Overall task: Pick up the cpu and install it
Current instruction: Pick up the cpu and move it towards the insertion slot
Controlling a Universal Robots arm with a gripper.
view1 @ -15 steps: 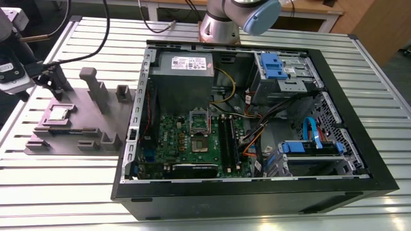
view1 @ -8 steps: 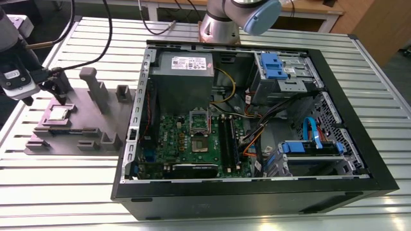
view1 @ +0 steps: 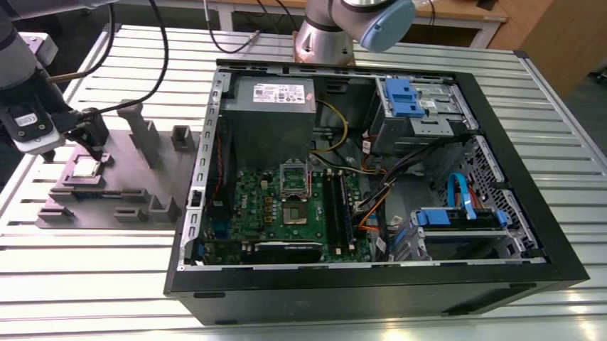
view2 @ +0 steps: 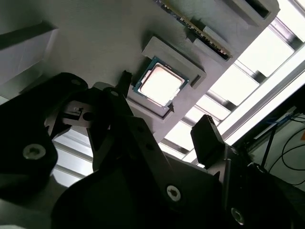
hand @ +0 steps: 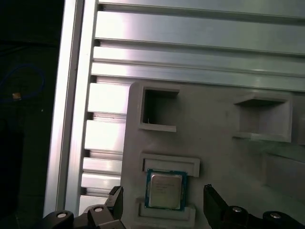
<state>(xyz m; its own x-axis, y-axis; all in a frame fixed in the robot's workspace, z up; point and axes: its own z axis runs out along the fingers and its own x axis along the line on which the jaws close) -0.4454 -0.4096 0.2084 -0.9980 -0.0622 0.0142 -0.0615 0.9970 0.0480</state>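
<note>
Silvery metal tops the cpu [hand: 165, 191], which lies flat in a square pocket of the grey plastic fixture [hand: 228, 157]. It sits just beneath the gripper [hand: 162, 193], whose fingers [hand: 117, 202] stand spread to either side of it, holding nothing. Dark print crosses the chip's lid, too small to make out. The open computer case [view1: 379, 177] with its green motherboard [view1: 294, 206] stands well apart from the gripper.

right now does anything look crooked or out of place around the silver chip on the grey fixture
Nothing stands out. The small silvery square cpu lies flat and straight in its pocket on the grey plastic fixture, and the black gripper is open, one finger either side.
</note>
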